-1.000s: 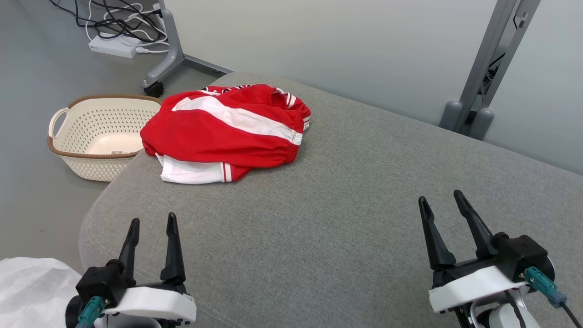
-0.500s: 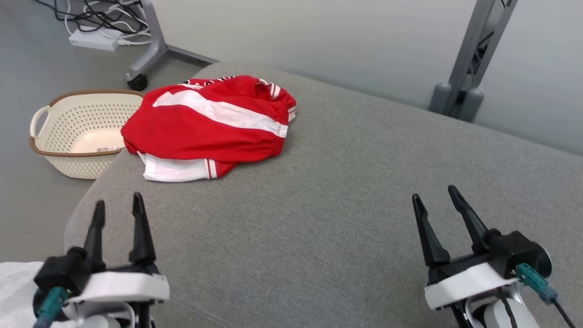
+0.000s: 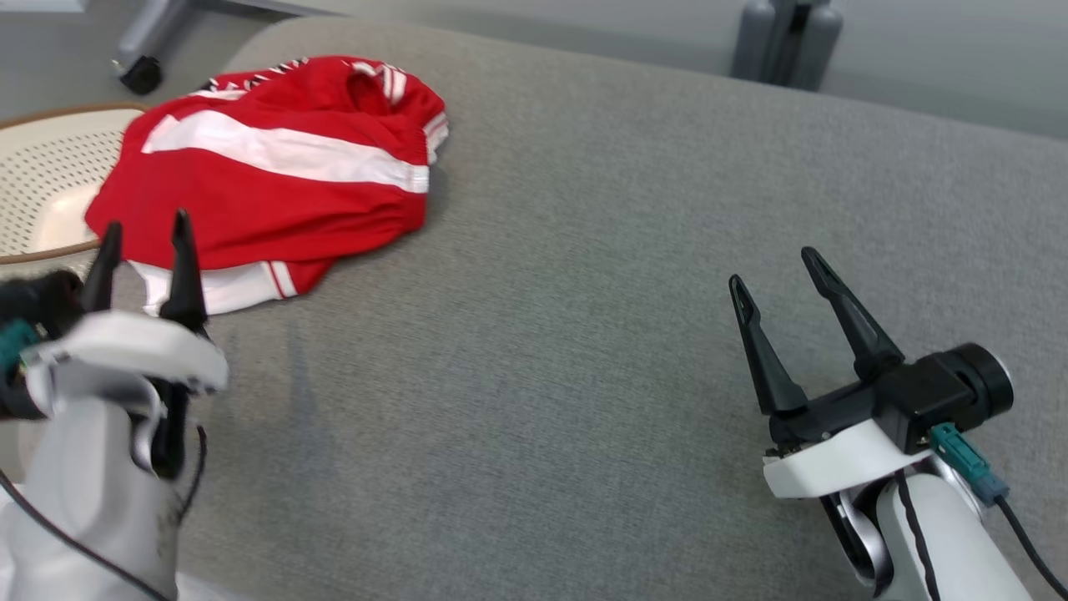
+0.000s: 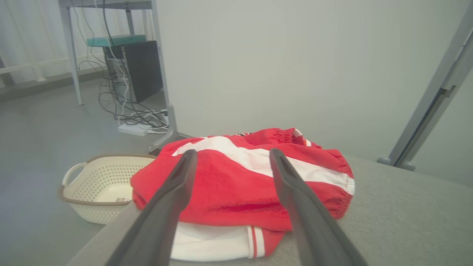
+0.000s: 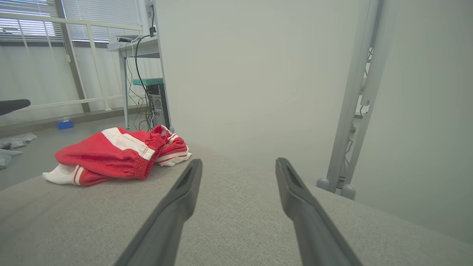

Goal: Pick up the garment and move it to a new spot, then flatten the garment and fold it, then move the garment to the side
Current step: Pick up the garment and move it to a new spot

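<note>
Garment (image 3: 267, 175) bunched at 10 o'clock on the cushion (image 3: 584, 250) edge, beside a basket (image 3: 46, 163); open grey from centre to 3 o'clock; left pincer (image 3: 145, 221) spread, now closer to the garment; right pincer (image 3: 771, 265) spread, empty.

Garment (image 3: 267, 175): one, red with white bands, far left on cushion (image 3: 584, 250).
Cushion: one, grey.
Basket (image 3: 33, 163): one, cream, perforated, on floor left of cushion.
Grippers: two. Left gripper (image 3: 145, 221) near left, right gripper (image 3: 772, 267) near right.
Fingers (image 3: 763, 359): two per gripper, four total, all dark.
Caster wheel (image 3: 138, 75): one, far left.
Grey post feet (image 3: 784, 37): two, side by side, far right.
Power strip (image 4: 133, 129): one, on floor beyond basket.
Computer tower (image 4: 142, 70): one, far left.
</note>
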Controlling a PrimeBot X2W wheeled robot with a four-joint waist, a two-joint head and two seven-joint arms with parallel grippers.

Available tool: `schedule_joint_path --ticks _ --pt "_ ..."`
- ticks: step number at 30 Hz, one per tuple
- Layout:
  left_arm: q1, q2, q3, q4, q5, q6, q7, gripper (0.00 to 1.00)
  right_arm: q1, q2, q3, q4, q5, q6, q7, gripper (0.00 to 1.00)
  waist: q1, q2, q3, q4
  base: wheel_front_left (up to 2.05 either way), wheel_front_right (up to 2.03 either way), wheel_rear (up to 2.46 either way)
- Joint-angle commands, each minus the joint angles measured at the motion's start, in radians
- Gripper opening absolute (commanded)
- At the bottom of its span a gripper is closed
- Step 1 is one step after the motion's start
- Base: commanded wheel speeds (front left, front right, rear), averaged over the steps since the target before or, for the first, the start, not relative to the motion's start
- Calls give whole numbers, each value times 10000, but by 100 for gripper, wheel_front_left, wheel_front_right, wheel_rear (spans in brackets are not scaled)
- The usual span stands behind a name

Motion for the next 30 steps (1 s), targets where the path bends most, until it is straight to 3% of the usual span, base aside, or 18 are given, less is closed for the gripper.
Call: schedule_joint_path --ticks 1,4,12,21,30 --pt "-995 342 -26 939 -135 -151 426 100 -283 -179 107 -111 -138 19 -46 100 0 0 734 -566 0 0 0" --pt "-2219 908 -118 2224 -134 -269 1068 100 -531 -329 347 -208 -224 19 -46 100 0 0 1172 -869 0 0 0" --pt "-4441 1768 -676 4799 -33 -463 2261 100 -1007 -627 412 -415 -256 14 -46 100 0 0 2090 -1416 0 0 0" --pt "-5529 2132 -1035 6490 -154 -551 3253 100 -1213 -727 509 -458 -290 14 -46 100 0 0 2625 -1666 0 0 0" --pt "-5848 2134 -1281 7100 -363 -568 4280 100 -1385 -734 633 -439 -191 14 -46 100 0 0 2908 -1738 0 0 0"
